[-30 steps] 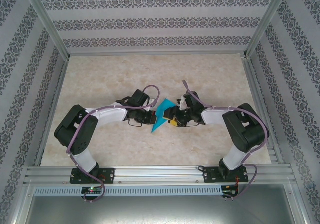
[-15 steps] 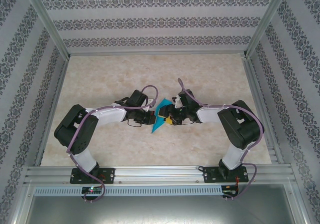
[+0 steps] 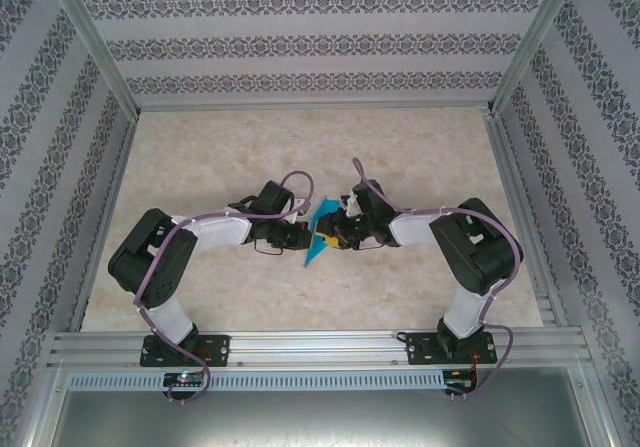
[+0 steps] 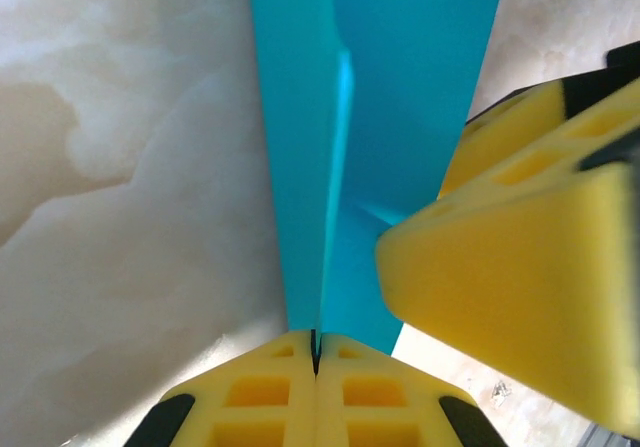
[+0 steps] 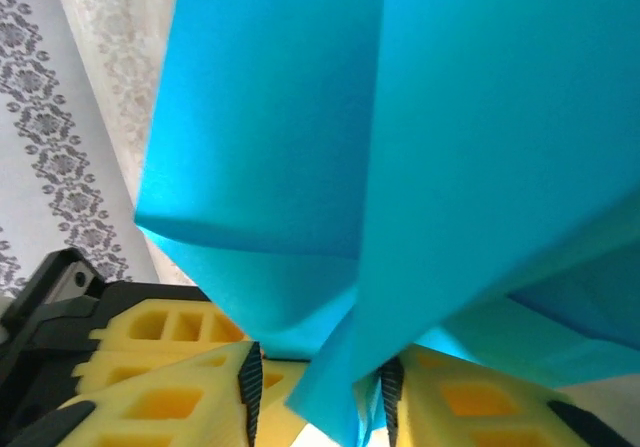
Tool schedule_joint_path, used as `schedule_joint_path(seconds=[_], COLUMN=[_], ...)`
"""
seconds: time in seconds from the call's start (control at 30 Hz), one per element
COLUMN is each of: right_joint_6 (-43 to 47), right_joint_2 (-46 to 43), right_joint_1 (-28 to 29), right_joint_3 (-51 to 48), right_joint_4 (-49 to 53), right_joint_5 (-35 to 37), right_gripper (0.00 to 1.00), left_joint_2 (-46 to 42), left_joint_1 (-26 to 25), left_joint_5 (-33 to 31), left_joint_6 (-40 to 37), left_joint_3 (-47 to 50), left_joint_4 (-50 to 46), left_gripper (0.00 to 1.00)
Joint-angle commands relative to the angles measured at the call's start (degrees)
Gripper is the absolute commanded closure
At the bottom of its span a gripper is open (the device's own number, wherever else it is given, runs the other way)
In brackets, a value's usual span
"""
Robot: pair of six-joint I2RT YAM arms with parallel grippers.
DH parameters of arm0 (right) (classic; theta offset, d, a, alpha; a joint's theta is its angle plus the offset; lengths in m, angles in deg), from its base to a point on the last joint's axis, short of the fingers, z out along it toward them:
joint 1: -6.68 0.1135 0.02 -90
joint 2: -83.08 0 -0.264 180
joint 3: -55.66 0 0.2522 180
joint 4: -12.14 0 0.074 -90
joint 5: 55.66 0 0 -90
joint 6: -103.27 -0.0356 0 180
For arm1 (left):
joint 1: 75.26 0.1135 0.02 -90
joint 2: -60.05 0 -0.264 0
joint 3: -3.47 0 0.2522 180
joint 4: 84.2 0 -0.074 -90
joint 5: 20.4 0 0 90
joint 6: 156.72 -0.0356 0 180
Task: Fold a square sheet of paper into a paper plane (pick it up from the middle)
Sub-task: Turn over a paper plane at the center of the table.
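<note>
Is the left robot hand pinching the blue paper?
Touching. The left wrist view shows the left gripper shut, its yellow fingers pressed together with the blue paper clamped between them.

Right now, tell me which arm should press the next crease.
Right. The left gripper is shut on the paper, anchoring it; the right gripper stands open around a folded edge, likely ready to pinch.

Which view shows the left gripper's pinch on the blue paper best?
Left wrist: the paper runs into the shut left gripper. Top external shows it small and distant; right wrist shows its folded layers.
</note>
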Motion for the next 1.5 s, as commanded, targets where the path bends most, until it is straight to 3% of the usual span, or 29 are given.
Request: schedule_joint_path(seconds=[0.0,0.3,0.67,0.93,1.1,1.3,1.47], right_joint_6=[1.06,4.14,9.79,18.63,23.21,27.05,28.2], right_joint_2=[0.95,0.55,-2.23,-4.99,-3.62,-0.53,2.37], right_joint_1=[0.98,1.51,1.6,1.85,2.37,3.08,3.87], right_joint_3=[1.97,3.78,6.41,12.45,16.32,20.99,23.74], right_joint_4=[1.81,6.51,16.5,34.07,42.33,48.47,50.65], right_joint_5=[0.68,3.08,6.86,12.78,16.3,19.1,20.27], right_gripper=[0.67,0.86,1.0,1.0,1.0,1.0,0.96], left_joint_2=[-2.13,-2.61,-2.12,0.63,0.76,-1.53,-3.16], left_joint_1=[1.12,2.12,3.35,3.45,3.39,3.41,3.44], left_joint_5=[1.81,3.51,2.61,5.08,7.62,7.32,5.82], left_joint_6=[1.68,4.62,4.92,7.03,8.36,8.38,8.15], left_joint_3=[1.04,3.08,3.88,4.12,3.81,4.18,5.65], left_joint_4=[3.44,6.88,6.08,9.28,11.51,9.97,8.15], left_gripper=[0.97,0.97,0.95,0.87,0.75,0.63,0.6])
